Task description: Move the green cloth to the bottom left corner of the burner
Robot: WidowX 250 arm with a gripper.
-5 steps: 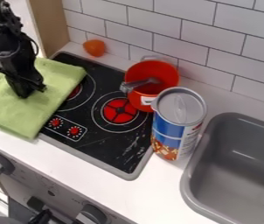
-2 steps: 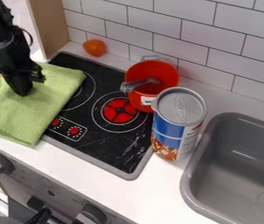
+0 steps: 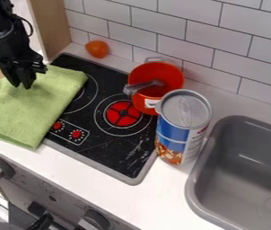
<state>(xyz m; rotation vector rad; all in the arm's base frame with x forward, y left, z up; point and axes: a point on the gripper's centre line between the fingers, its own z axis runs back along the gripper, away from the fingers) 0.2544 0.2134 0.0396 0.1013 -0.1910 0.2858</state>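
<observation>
The green cloth [image 3: 33, 110] is spread at the left, laid partly over the left side of the black burner [image 3: 111, 150] and partly on the desk [image 3: 102, 184]. Above its far part, the gripper [image 3: 21, 86] is held with its fingers narrowly parted; whether the cloth is touched cannot be told. Farther right, a red pot [image 3: 147, 71] is placed, with a can [image 3: 183, 134] set just nearer.

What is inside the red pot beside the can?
In the red pot, a grey metallic piece reaches in over the rim. The lower inside cannot be seen, because the near wall covers it.
</observation>
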